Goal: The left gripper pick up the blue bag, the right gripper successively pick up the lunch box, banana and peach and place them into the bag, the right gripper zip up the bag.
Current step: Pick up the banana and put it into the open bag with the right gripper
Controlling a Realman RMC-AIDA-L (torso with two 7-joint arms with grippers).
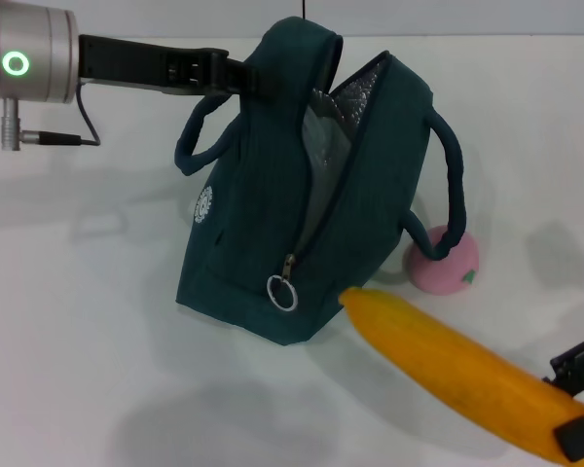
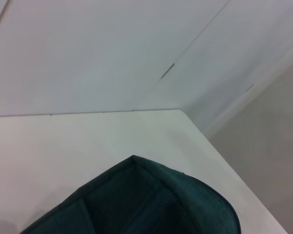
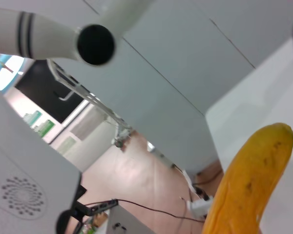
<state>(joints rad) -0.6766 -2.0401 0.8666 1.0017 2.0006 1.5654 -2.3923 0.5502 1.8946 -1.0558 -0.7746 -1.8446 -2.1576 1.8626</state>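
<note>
Dark teal bag (image 1: 273,263) unzipped, silver lining; yellow banana (image 1: 457,379) in right tool (image 1: 579,404).

We see a smooth white table (image 1: 88,331) carrying everything here. A dark blue fabric bag (image 1: 302,214) stands on it, unzipped, its silver lining showing at the mouth and a metal ring pull (image 1: 282,292) hanging at the low end of the zip. Just beside the bag, on its right, a pink round peach (image 1: 448,263) rests on the surface, one bag handle draped against it. In the left wrist view we see the table's corner beyond the bag.
</note>
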